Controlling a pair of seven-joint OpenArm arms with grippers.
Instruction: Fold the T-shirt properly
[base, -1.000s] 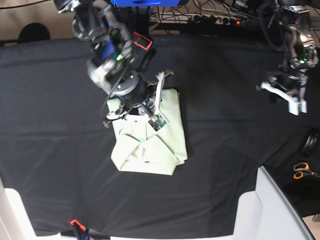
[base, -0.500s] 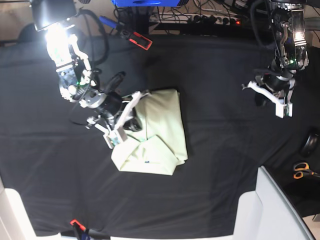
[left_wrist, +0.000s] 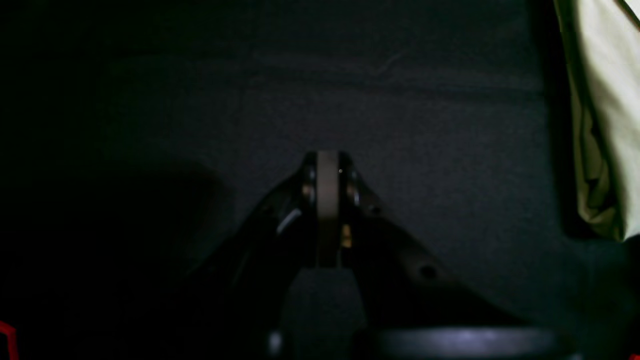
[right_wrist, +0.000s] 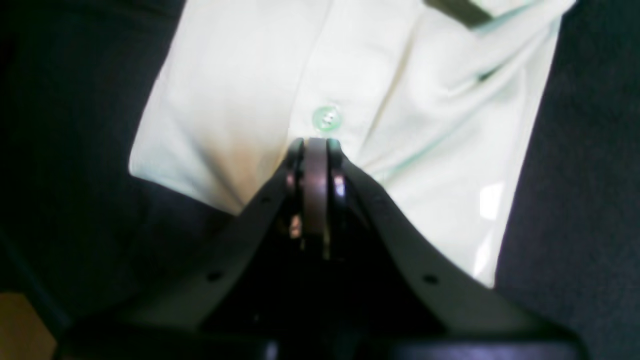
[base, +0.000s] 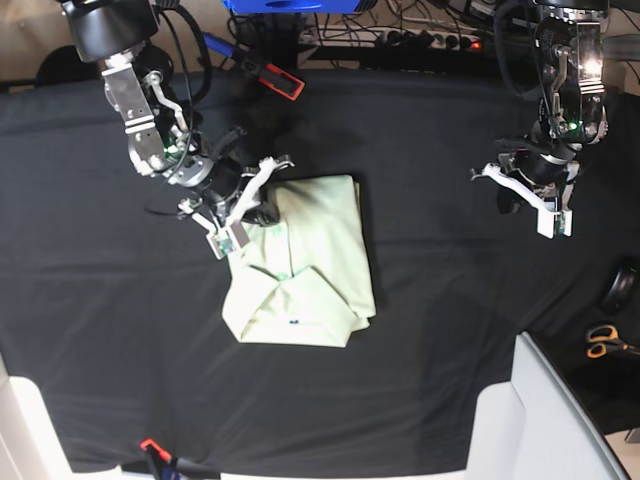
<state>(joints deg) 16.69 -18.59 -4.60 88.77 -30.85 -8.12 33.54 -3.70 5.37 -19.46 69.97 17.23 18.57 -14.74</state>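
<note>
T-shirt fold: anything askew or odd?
Mostly tidy, but not square. The T-shirt lies as a folded block on the black cloth, with its collar end flaring wider and a flap sticking out at the lower right. The right gripper, shut, sits at its upper left edge; the left gripper, shut, is well clear.

In the left wrist view only a strip of the T-shirt (left_wrist: 600, 125) shows, cut off at the 3 o'clock edge, the rest murky dark. In the right wrist view the right pincer (right_wrist: 316, 145) covers the cloth below the button (right_wrist: 326, 119). The tiny label mark (base: 293, 322) is unreadable.
</note>
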